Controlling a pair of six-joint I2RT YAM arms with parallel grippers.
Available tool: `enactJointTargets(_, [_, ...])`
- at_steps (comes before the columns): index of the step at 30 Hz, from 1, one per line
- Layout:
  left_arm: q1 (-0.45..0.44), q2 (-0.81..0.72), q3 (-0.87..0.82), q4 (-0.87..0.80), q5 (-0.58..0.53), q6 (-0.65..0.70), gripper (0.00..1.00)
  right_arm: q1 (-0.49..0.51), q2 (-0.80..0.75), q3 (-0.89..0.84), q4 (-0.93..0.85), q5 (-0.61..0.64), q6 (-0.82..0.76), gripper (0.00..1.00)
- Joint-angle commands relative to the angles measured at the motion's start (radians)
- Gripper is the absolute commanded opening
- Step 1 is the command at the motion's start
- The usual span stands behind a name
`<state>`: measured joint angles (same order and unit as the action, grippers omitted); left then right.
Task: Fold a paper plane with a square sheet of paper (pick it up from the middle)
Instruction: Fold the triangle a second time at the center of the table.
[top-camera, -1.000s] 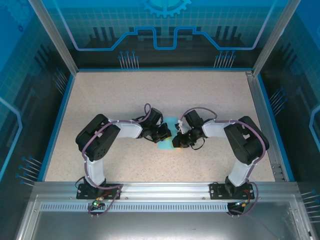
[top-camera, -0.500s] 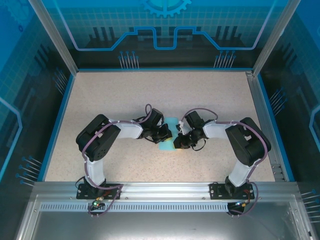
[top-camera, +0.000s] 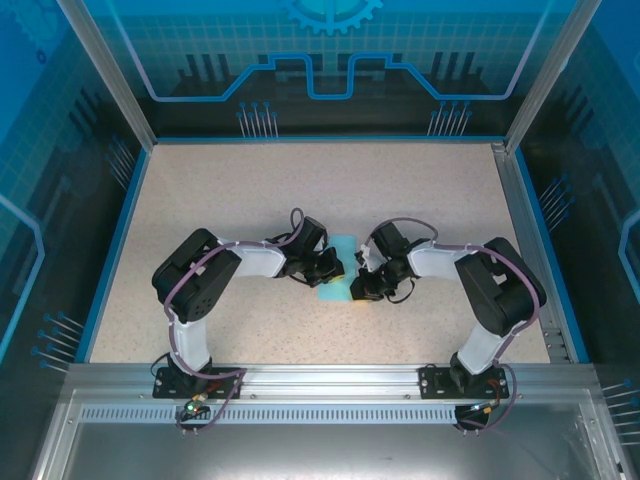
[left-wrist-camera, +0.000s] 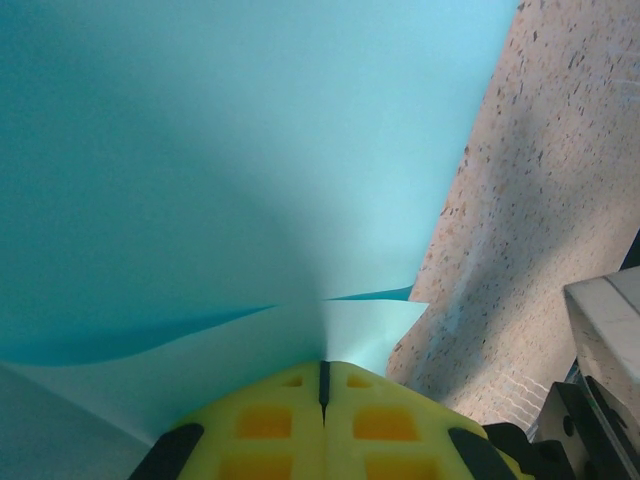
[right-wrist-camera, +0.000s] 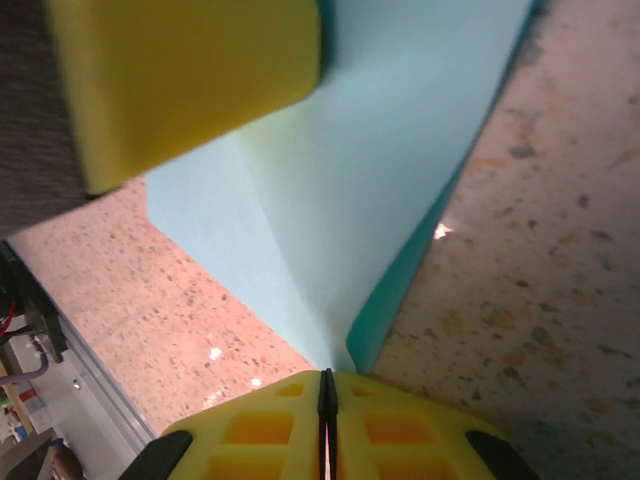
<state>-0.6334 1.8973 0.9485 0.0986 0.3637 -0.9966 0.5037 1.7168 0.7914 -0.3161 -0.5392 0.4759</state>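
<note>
**Both claws pinched on the paper at mid-table**

On my overhead feed the two arms reach inward and meet near the middle of the table. The sheet of paper, pale turquoise, lies between them, partly hidden under the wrists. The left claw comes at it from the left. The right claw comes from the right, a little nearer the arm bases. The two sit just beside each other.

On the left wrist feed, the left claw has its yellow fingers pressed together. A flap of the paper runs into the seam between them, so I read it as clamped on the sheet.

On the right wrist feed, the right claw is likewise closed. A raised ridge of the paper runs straight into its seam, lifted off the speckled table. A yellow finger of the left claw sits at upper left over the sheet; I cannot tell whether it touches.
</note>
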Motion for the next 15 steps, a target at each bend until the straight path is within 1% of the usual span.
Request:
enactJointTargets(1, [-0.002,0.012,-0.009,-0.052,-0.016,-0.01,0.0,0.004,0.052,-0.004,-0.063,0.072,0.007,0.1])
enactJointTargets(4, [-0.002,0.008,-0.009,-0.052,-0.016,-0.01,0.0,0.003,0.082,-0.008,-0.098,0.102,0.01,0.09])
enactJointTargets(6, [-0.002,0.008,-0.01,-0.052,-0.017,-0.01,0.0,0.004,0.079,-0.017,-0.092,0.087,0.011,0.09])
enactJointTargets(13, [-0.002,0.0,-0.011,-0.052,-0.017,-0.01,0.0,-0.008,-0.068,-0.015,-0.056,-0.022,0.048,0.1])
enactJointTargets(15, [-0.002,0.001,-0.009,-0.054,-0.017,-0.009,0.0,-0.008,-0.089,0.002,-0.042,-0.048,0.059,0.11])
